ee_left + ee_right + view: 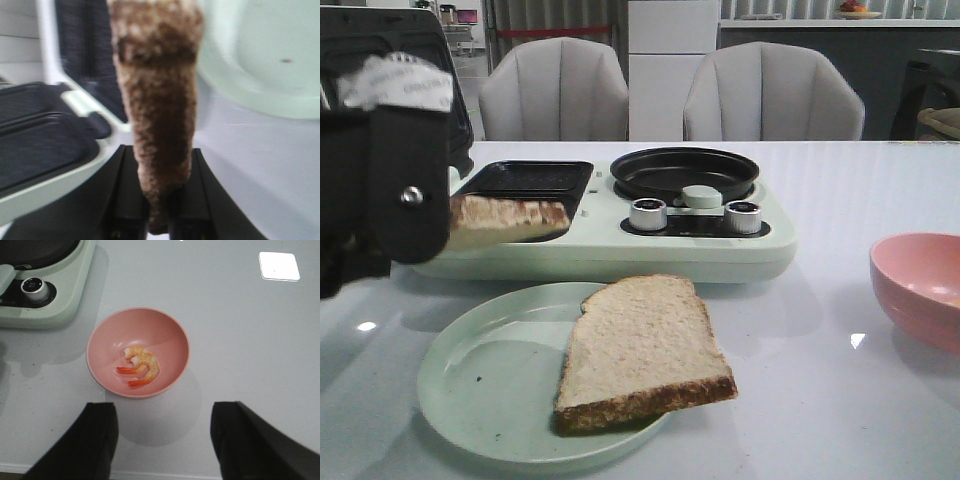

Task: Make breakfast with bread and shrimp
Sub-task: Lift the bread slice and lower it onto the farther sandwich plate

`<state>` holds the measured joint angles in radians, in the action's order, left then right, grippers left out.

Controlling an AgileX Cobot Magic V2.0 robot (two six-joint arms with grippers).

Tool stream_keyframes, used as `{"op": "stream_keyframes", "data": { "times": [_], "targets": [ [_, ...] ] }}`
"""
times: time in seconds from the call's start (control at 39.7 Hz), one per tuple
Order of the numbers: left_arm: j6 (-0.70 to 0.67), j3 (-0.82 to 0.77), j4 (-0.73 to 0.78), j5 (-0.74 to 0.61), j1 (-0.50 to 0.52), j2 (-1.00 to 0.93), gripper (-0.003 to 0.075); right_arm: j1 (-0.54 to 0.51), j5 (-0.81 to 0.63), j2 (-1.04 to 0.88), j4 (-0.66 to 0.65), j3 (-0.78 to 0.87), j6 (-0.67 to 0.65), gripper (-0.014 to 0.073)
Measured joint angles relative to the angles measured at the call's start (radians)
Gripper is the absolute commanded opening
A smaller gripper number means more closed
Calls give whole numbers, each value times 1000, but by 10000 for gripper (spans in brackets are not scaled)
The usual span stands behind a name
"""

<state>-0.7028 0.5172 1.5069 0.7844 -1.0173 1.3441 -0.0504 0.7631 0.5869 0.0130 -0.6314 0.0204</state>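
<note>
The front camera sits low, looking forward across the glossy white bench (pixel 840 400) toward two grey chairs. The left wrist camera looks closely along its black tool (pixel 159 220), very near a blurred brown-crusted bread slice (pixel 160 100). The right wrist camera looks down from higher up. It shares the round pink bowl (pixel 105 335) with the front view.

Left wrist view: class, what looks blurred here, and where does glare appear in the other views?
Left wrist view: the held bread slice is soft and out of focus. Right wrist view: a bright ceiling-light reflection sits on the table. Front view: small glints on the table near the plate.
</note>
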Motion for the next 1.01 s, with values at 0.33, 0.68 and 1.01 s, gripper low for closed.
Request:
{"op": "stream_keyframes", "data": {
  "times": [0.33,0.68,1.01],
  "targets": [
    [0,118,117,70,48,-37,99,0,0,0,0,0,0,518],
    [2,397,124,11,206,129,99,0,0,0,0,0,0,518],
    [30,658,125,-3,342,400,99,0,0,0,0,0,0,518]
  ]
}}
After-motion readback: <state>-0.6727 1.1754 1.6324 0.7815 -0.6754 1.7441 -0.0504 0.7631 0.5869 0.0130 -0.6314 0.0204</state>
